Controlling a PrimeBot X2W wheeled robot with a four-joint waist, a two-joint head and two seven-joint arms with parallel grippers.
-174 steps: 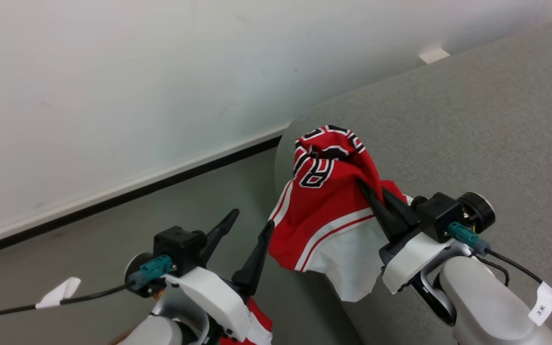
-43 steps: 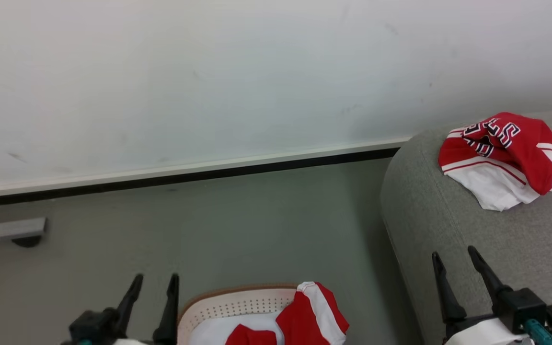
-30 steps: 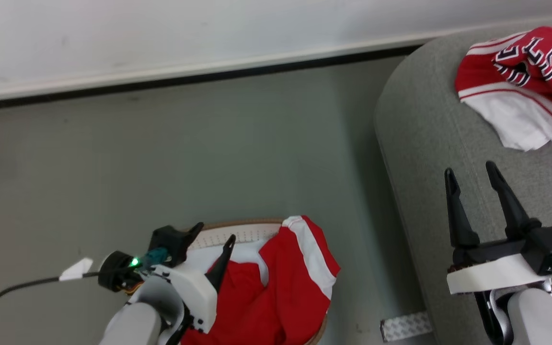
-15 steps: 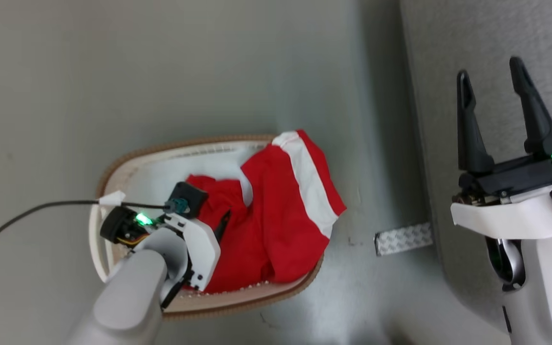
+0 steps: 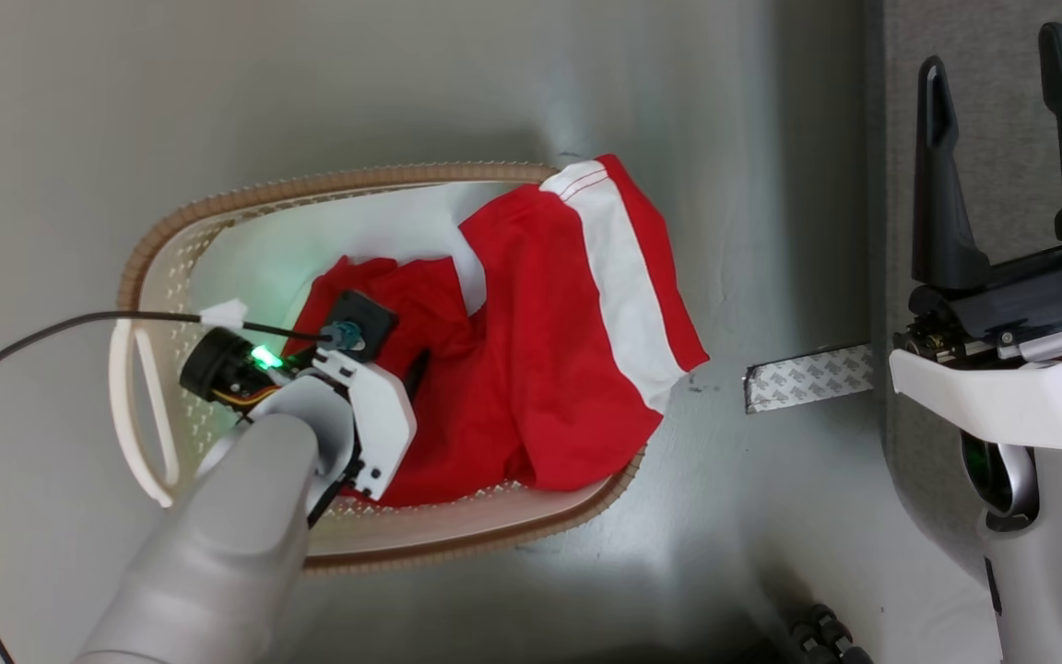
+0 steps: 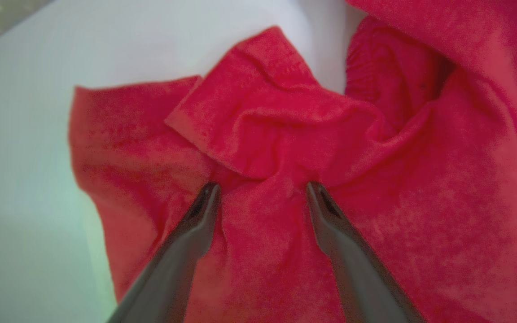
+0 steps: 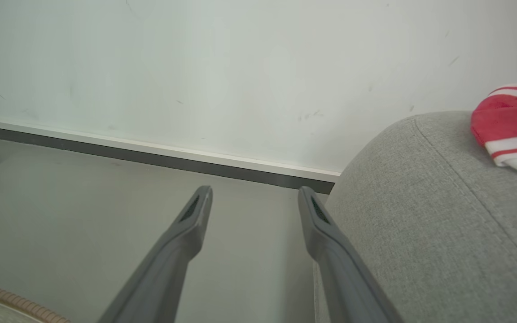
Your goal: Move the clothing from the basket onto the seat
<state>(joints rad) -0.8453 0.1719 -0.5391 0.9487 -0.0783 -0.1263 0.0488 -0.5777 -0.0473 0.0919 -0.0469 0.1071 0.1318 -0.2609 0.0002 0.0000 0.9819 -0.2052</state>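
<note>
The white basket (image 5: 158, 277) with its brown rim stands on the floor, holding red clothing (image 5: 540, 369) with a white stripe, part of it draped over the right rim. My left arm reaches down into it. The left gripper (image 6: 262, 190) is open, both fingertips (image 6: 208, 193) pressing into the rumpled red cloth (image 6: 285, 125), with a fold between them. My right gripper (image 5: 992, 51) hangs open and empty over the edge of the grey seat (image 5: 992, 166). In the right wrist view a red-and-white garment (image 7: 510, 121) lies on the seat (image 7: 420, 215).
A strip of patterned tape (image 5: 808, 378) lies on the grey floor between basket and seat. A white wall with a dark baseboard (image 7: 151, 157) runs behind. My left arm's black cable (image 5: 24, 341) loops left of the basket. The basket's rim (image 7: 7, 300) shows low in the right wrist view.
The head camera has tilted down onto the basket. My left gripper has gone down into the basket onto the red cloth, still open. The right gripper has opened.
</note>
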